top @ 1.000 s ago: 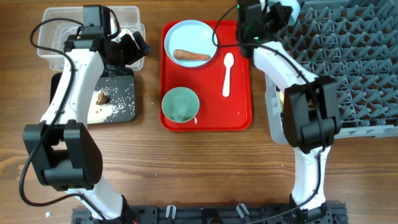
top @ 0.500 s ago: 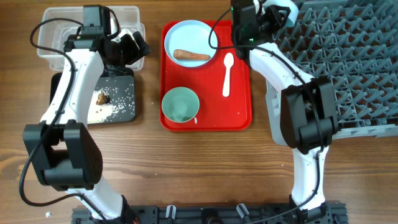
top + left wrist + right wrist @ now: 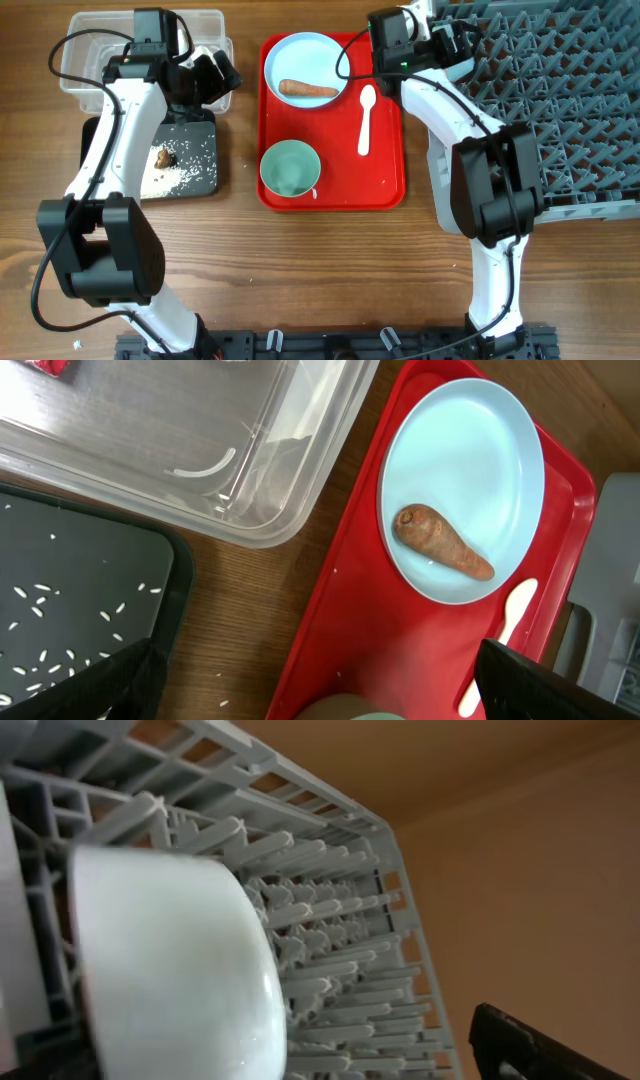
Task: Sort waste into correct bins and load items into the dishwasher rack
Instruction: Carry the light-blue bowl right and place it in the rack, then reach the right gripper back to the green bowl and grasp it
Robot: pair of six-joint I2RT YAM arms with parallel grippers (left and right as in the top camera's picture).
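The white bowl rests on its side among the pegs of the grey dishwasher rack. My right gripper is at the rack's far-left corner, open, with the bowl loose beside one dark fingertip. My left gripper hovers open and empty between the clear tub and the red tray. On the tray are a light blue plate with a carrot piece, a white spoon and a small light blue bowl. The black tray holds rice crumbs and a brown lump.
A red-and-white wrapper shows in the clear tub's corner. Bare wooden table lies in front of the trays. The rack fills the right side.
My right gripper has opened and let go of the white bowl in the rack, and its wrist has shifted slightly left. The left arm has not moved.
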